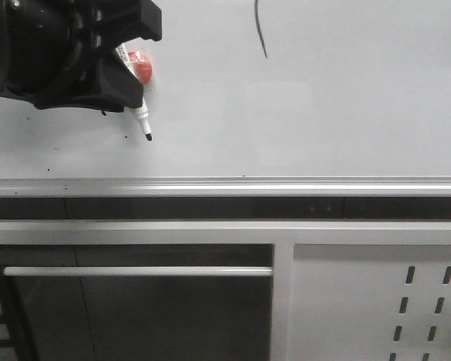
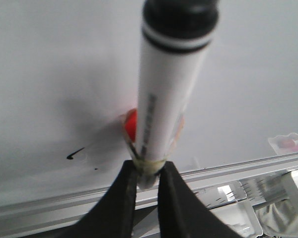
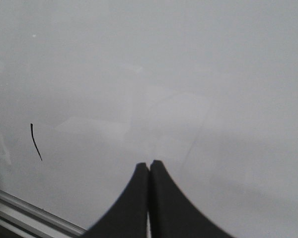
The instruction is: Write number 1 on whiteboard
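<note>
Glossy and pale, the whiteboard (image 1: 323,113) fills the upper half of the front view, its silver frame edge running straight across the middle, with a dark gap, a rail and a white slotted panel (image 1: 421,301) below.

At far left, the left gripper (image 1: 131,71) sits over the board's near-left area, its fingers (image 2: 124,198) pinched on a marker (image 1: 139,113). The left wrist view shows the white barrel clamped between the 2 black pads, with a red patch, perhaps a label, beside it. The marker's black tip points down toward the board, close to the surface; whether it touches cannot be told. A small black tick (image 2: 75,153) and a few specks lie near that tip, apart from the main stroke.

Further right, on the board's near side, is the number 1 (image 1: 261,30): a thin black, slightly curved, near-vertical stroke, cut off by the top of the front view. The right wrist view shows it whole (image 3: 36,141), a single clean line well apart from the frame.

The right gripper (image 3: 149,166) hovers over bare board with its jaws pressed together, holding nothing.

Judged from this, the writing looks done: the 1 stands on the board. What seems left is only parking or releasing the marker, with care not to add stray marks.
</note>
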{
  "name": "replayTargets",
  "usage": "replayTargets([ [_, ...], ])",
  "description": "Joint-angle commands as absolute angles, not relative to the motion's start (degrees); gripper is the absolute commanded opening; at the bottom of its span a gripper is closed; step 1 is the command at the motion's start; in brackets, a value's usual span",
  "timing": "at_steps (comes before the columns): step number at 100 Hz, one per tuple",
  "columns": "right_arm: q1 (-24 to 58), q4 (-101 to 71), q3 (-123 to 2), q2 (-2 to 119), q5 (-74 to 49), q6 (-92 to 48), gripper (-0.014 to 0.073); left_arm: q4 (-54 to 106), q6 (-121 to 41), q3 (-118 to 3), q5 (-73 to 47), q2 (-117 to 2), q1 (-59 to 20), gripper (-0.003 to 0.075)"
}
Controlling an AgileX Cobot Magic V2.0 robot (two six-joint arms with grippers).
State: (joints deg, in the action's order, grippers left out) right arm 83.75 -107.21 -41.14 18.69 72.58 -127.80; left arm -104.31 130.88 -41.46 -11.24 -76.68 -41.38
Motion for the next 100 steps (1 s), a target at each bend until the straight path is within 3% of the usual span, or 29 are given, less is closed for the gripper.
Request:
replayTargets([
  [1,83.6,-106.3,-42.9,19.3,75.5,-128.2,-0.007,-106.6,131.0,-43.2,-14.8,-74.7,-41.1,-0.0018],
  [41,83.6,-106.3,-42.9,19.3,75.5,-128.2,-0.007,-106.6,130.9,-43.2,-14.3,-74.7,-41.1,-0.0001],
  [67,83.6,-106.3,-42.9,19.3,75.5,-128.2,-0.007,-106.6,130.9,-43.2,-14.2,-74.7,-41.1,0.0245],
  [100,83.6,-106.3,-42.9,19.3,75.5,-128.2,-0.007,-106.6,130.8,-43.2,-13.6,-74.7,-41.1,0.0345],
])
